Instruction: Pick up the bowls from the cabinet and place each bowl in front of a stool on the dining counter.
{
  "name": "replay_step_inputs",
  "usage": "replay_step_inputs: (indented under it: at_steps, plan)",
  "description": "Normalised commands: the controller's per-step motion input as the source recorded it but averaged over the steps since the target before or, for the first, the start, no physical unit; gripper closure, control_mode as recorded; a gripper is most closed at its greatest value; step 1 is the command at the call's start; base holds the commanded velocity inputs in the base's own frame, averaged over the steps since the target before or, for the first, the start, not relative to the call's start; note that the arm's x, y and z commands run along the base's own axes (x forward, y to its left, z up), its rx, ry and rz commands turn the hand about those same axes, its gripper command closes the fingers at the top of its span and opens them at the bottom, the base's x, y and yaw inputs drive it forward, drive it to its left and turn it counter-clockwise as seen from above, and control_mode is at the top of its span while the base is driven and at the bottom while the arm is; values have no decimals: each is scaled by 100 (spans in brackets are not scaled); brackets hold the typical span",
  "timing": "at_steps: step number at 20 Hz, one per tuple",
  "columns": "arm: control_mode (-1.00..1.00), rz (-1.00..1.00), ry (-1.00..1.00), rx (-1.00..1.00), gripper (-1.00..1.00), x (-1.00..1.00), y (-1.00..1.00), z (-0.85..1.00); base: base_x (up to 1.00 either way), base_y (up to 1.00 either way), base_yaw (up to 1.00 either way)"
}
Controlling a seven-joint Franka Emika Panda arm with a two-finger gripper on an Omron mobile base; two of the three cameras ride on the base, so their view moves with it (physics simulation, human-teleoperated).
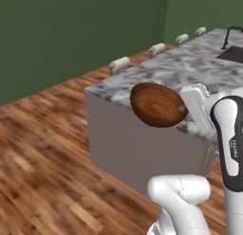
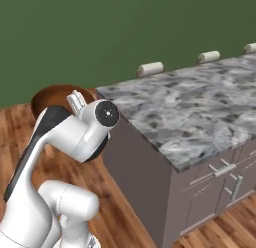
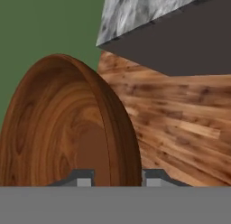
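Note:
A dark reddish-brown wooden bowl (image 1: pixel 156 105) hangs in the air, tipped on its side, with my gripper (image 1: pixel 183 109) shut on its rim. It floats just off the near end of the dining counter (image 1: pixel 190 68), about level with the marble top. In the right base view the bowl (image 2: pixel 55 98) shows behind my hand, left of the counter (image 2: pixel 200 107). In the hand view the bowl (image 3: pixel 67 128) shows a broad oval face at a slant, its rim between the fingertips (image 3: pixel 81 179). Cream stool backs (image 1: pixel 119 63) (image 1: pixel 157 49) line the counter's far side. No wall cabinet is in view.
A black sink (image 1: pixel 232 53) with a dark faucet (image 1: pixel 229 34) sits far along the counter. Taupe drawers with bar handles (image 2: pixel 222 168) face the near side. Wooden floor (image 1: pixel 42 158) spreads to the left, and a green wall (image 1: pixel 71 30) stands behind.

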Motion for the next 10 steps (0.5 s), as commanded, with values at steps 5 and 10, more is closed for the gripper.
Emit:
replay_step_inputs:
  at_steps: [5,10]
  plan:
    - [100,0,0,0,100,0,0,0,100,100,-34]
    - [100,0,0,0,100,0,0,0,99,100,-51]
